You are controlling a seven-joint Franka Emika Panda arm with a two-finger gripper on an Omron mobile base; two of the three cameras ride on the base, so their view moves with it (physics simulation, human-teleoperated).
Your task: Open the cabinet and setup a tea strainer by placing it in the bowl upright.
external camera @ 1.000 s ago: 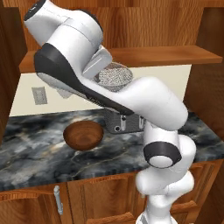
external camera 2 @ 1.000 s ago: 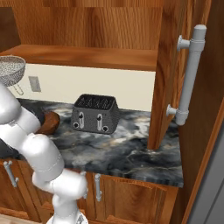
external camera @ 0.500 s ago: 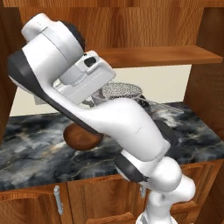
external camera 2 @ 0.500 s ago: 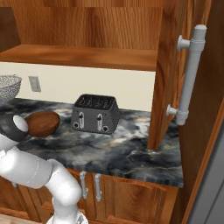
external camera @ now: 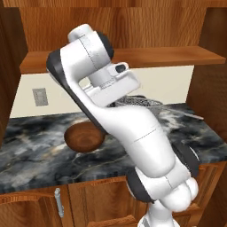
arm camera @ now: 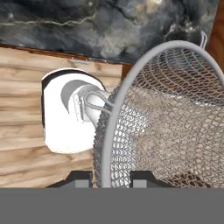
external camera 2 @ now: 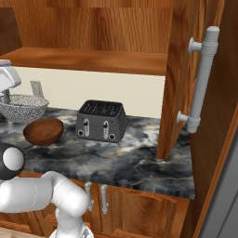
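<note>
The gripper is clenched on the rim of the tea strainer, carried in the air above the marble counter. The wooden bowl sits near the counter's back edge, left of the toaster.

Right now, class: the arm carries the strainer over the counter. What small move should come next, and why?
Probably shift the strainer sideways until it is over the bowl, then lower it. The jaws are shut on its rim with the mesh mouth up, but in the right base view it hangs above and to one side of the bowl, not yet centred over it.
</note>
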